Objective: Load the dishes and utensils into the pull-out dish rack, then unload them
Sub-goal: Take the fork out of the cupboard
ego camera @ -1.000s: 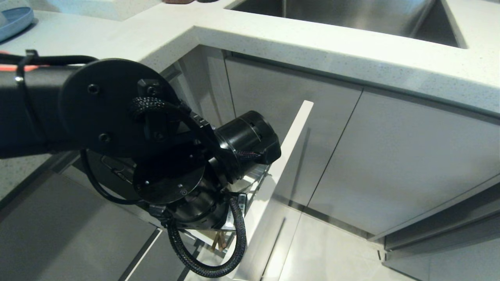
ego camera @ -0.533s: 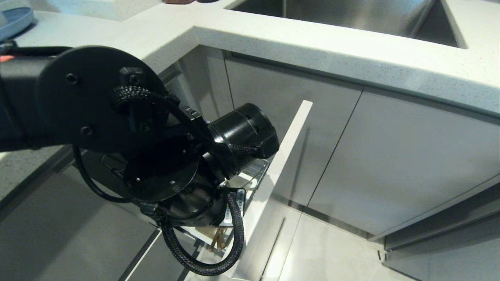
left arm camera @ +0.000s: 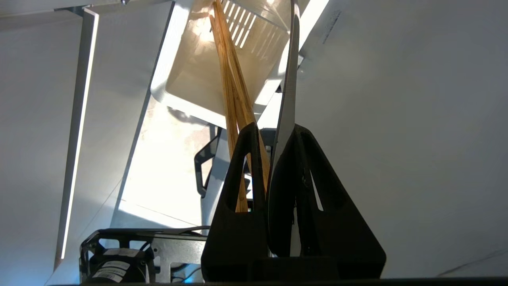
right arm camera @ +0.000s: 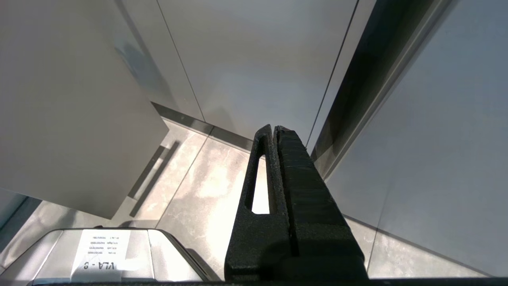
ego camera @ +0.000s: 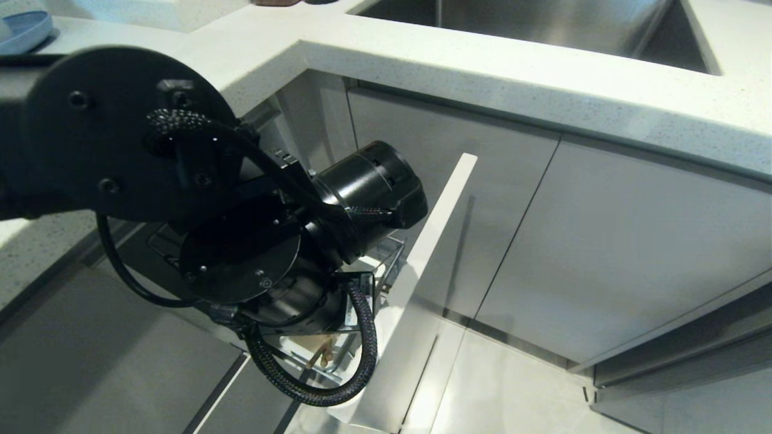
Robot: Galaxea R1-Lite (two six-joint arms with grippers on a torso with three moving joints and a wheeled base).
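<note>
Chopsticks and the fork are clamped together between the fingers of the left gripper, their far ends reaching into the white utensil caddy. Right of the caddy's drawer, the right gripper hangs pressed closed, holding nothing.

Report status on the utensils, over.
Left gripper shut on chopsticks and fork, over the white utensil caddy. Right gripper shut, parked low by the cabinet fronts. Nothing seen blocking.
</note>
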